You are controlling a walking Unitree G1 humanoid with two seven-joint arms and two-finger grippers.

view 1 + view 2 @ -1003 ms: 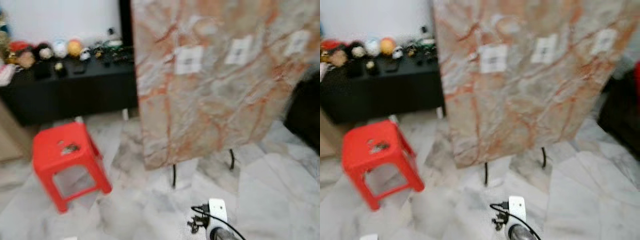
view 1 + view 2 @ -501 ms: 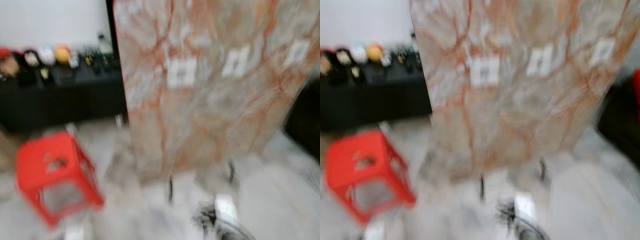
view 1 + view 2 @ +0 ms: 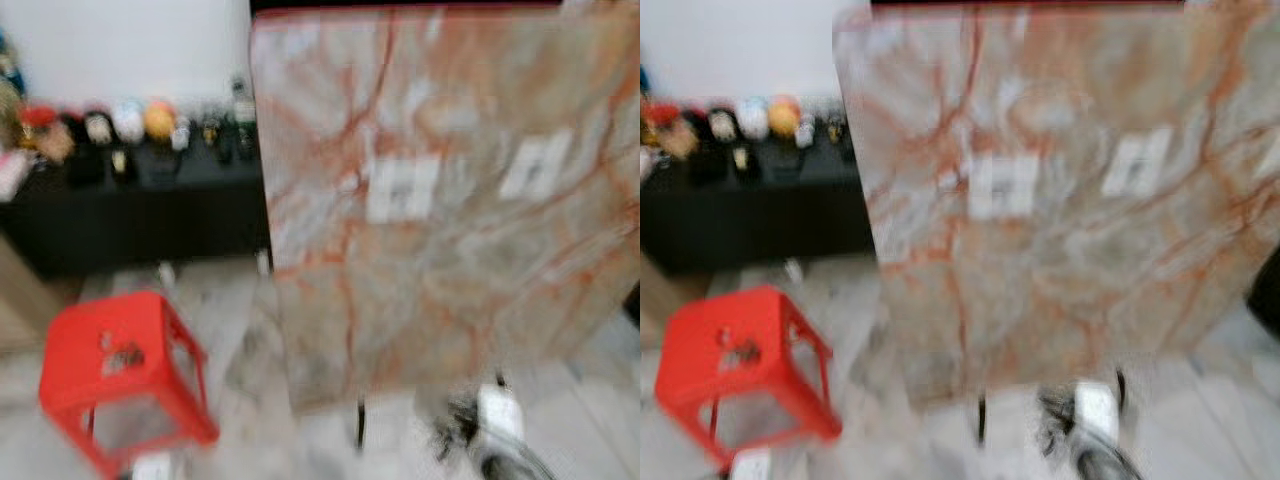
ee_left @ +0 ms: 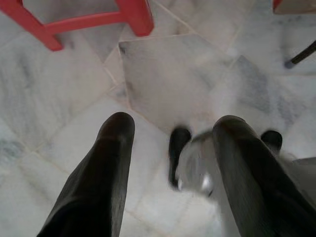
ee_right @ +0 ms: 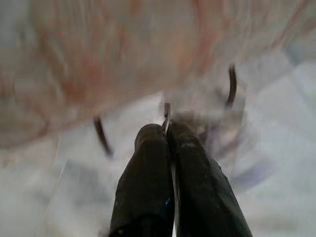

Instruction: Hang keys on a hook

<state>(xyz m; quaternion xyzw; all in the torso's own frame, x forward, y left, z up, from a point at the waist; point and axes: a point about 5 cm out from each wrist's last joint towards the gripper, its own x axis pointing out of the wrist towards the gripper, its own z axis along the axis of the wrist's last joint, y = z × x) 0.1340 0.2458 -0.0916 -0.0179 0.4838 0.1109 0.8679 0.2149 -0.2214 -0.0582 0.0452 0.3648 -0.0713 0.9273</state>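
Note:
A big marble-patterned board (image 3: 450,230) stands on thin black legs before me. On its face are white hook plates (image 3: 402,188), a second one (image 3: 533,165) to the right, both blurred. My right gripper (image 5: 169,132) is low in front of the board, shut on a thin metal key ring (image 5: 167,116) that sticks out at its tips. From the head, the dark key bunch (image 3: 455,430) hangs by that arm's white wrist (image 3: 497,412). My left gripper (image 4: 173,123) hangs open above the floor, nothing between its fingers.
A red plastic stool (image 3: 115,375) stands on the marble floor (image 4: 163,69) to the left, a small dark thing on its seat. A black low cabinet (image 3: 130,215) with toys and bottles lines the white back wall. The board's black legs (image 3: 359,425) reach the floor.
The whole picture has shifted and is blurred, so the camera moved; the board now looks larger and nearer. The right gripper with the keys sits higher and further right in the picture.

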